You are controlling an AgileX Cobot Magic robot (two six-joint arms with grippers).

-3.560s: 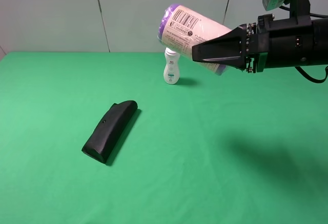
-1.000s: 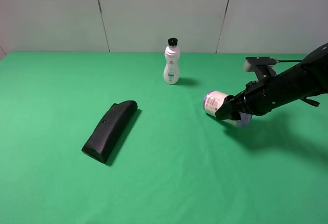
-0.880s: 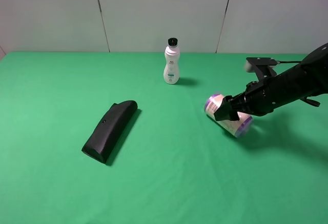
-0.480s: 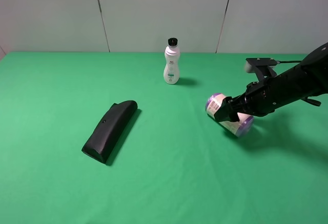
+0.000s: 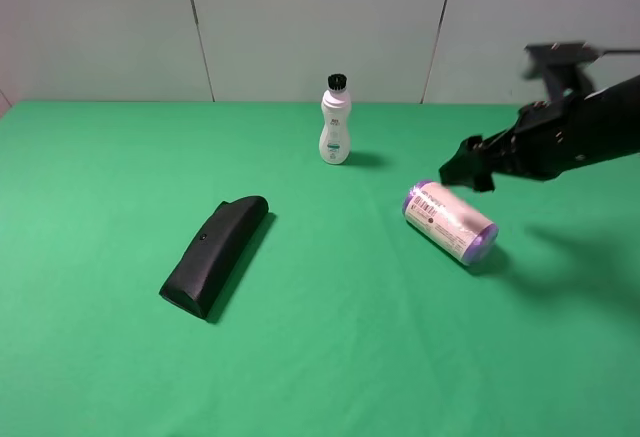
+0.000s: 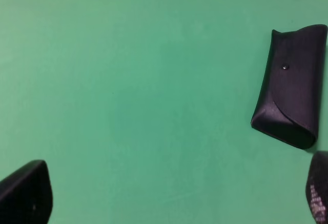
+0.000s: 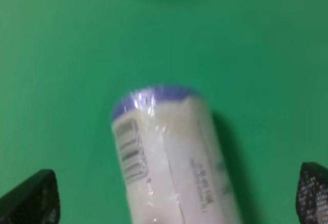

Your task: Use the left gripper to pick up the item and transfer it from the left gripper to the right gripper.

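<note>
Item: fat cylindrical roll, lying on its side on the table.
Purple ends, cream-white printed label with barcode; free of both claws, resting right of centre.

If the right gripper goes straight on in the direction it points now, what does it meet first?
Probably the roll: it lies on the green table right ahead, between the open fingers of the right gripper. Depth is unclear.

A green table carries a white bottle; the black case and the roll lie nearer the camera than it.
</note>
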